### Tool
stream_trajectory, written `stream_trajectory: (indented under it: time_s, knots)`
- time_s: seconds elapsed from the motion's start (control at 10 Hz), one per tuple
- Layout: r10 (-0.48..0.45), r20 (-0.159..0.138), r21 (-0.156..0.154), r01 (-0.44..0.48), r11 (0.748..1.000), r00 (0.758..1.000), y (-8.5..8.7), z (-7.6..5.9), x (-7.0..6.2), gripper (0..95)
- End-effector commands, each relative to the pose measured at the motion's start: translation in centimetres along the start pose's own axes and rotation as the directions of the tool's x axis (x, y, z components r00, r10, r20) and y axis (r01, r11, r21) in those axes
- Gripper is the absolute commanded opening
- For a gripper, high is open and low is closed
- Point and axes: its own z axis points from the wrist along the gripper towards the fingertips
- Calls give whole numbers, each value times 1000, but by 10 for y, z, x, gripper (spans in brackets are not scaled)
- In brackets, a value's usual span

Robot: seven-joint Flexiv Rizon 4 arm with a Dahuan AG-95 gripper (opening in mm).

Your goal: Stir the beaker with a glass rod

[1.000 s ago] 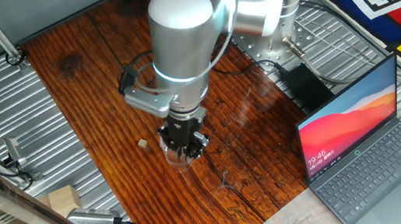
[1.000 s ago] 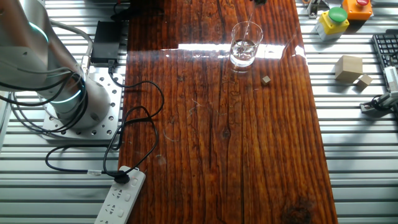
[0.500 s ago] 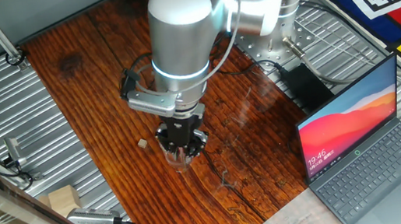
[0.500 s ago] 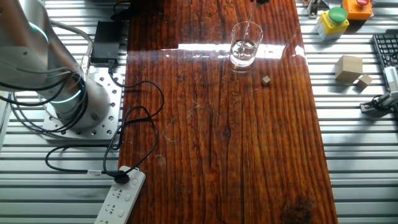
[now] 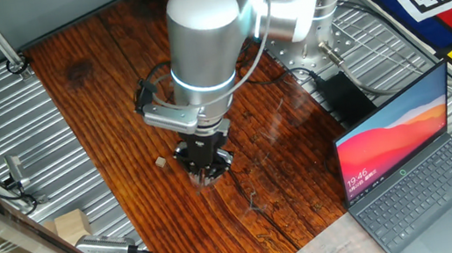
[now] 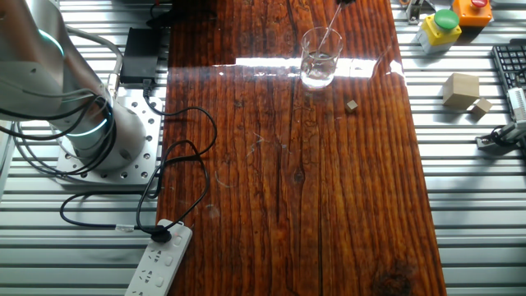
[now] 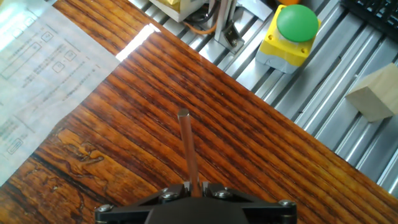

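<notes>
in the hand view the tool (image 7: 194, 190) is closed tight on the glass rod (image 7: 188, 149), which runs straight out ahead; farther off, the rod leans into the beaker (image 6: 319, 59) on the counter (image 6: 288, 181), near a small tan cube (image 6: 352, 105).

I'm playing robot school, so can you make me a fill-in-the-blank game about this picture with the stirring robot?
1. The glass rod dips into the ____.
2. The gripper's fingers are shut on the glass ____.
3. The small tan cube lies on the wooden ____, apart from the beaker.
4. The big round button on the yellow box is coloured ____.

Missing words: beaker; rod; table; green
</notes>
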Motion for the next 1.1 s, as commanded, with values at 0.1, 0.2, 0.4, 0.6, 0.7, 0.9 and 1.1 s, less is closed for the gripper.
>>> stream_trajectory:
  time_s: [0.1, 0.2, 0.4, 0.6, 0.7, 0.9, 1.1]
  knots:
    - [8, -3, -5, -8, 1000, 1000, 1, 0, 0, 0]
    - [9, -3, -5, -9, 1000, 1000, 1, 0, 0, 0]
    - [13, -4, -4, -13, 1000, 1000, 0, -1, 1, 0]
    - [13, -1, -6, -13, 1000, 1000, -2, -3, 4, 0]
    - [11, 0, -6, -11, 1000, 1000, -3, -4, 6, 0]
    - [13, 4, -4, -13, 1000, 1000, -5, -6, 8, 0]
    - [18, 9, -3, -18, 1000, 1000, -7, -9, 10, 0]
